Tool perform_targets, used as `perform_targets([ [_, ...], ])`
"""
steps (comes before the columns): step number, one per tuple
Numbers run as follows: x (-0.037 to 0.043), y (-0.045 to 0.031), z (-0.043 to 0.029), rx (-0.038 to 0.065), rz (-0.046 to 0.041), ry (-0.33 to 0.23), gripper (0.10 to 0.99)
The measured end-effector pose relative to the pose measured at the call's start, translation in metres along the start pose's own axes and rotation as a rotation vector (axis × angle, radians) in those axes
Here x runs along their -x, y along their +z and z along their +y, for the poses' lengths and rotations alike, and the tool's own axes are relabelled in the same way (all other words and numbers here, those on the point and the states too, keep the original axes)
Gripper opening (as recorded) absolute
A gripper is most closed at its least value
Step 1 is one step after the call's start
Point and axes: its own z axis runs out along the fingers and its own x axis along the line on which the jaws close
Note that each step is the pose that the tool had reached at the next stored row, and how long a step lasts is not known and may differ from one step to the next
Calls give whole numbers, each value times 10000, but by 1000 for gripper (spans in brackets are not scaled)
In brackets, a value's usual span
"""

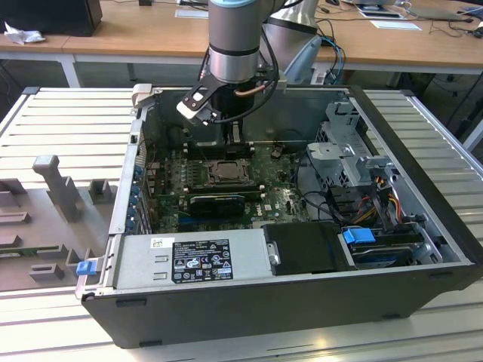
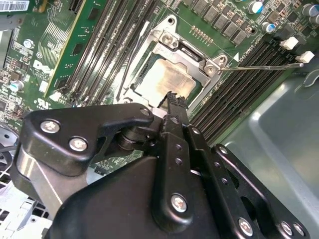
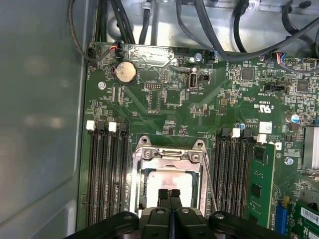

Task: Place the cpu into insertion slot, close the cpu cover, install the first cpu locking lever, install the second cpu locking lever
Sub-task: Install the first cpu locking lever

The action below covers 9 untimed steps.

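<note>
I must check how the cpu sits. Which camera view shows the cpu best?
The second wrist view: the cpu appears large, with the gripper at its edge. The first wrist view shows it partly behind the gripper. In the exterior view it is small, below the arm.

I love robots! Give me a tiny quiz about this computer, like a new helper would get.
1. True or false: the pale silver square chip shows through the window of the thin silver metal frame plate.
2. The fingertips of the black gripper are: A) wide apart, B) closed together, C) gripping a cable.
3. Fill in: the round silver coin battery sits on the ____ circuit board.
Key: 1 true; 2 B; 3 green.
</note>
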Motion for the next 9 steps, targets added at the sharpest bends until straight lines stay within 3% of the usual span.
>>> perform_targets([
  [9, 0, -16, 0, -1, -1, 1, 106],
])
